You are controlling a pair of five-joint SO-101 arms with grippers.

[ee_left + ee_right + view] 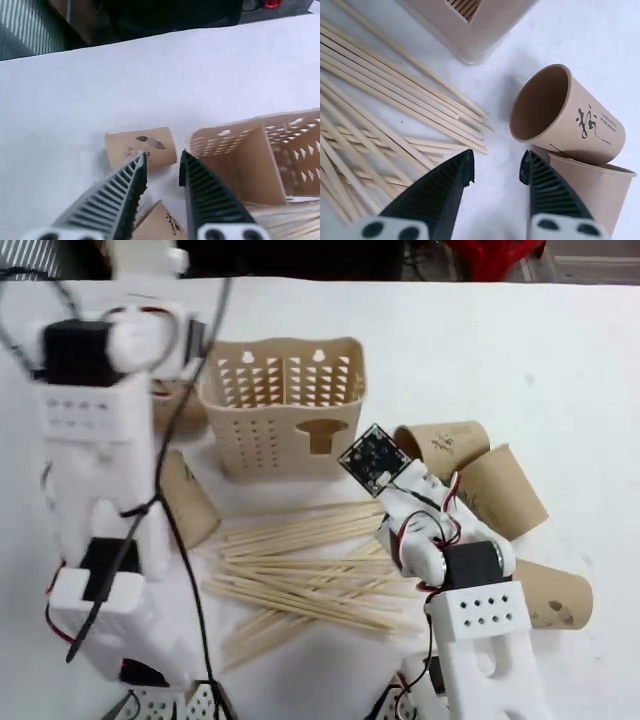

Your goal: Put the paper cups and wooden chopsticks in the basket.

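Left gripper (pixel 163 159) spread, empty, over a paper cup (pixel 140 147) lying on its side on the table (pixel 200 75), near the basket (pixel 240 155). Right gripper (pixel 496 159) spread, empty, between chopsticks (pixel 385 100) and another cup (pixel 565 115). Judgement: straddle the cup wall squarely and close gently, since paper crushes.

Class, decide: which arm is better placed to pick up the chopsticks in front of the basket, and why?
Probably the right. The right gripper, open, hangs just beside the chopsticks, near the basket. The left gripper is open at a cup beside the basket instead.
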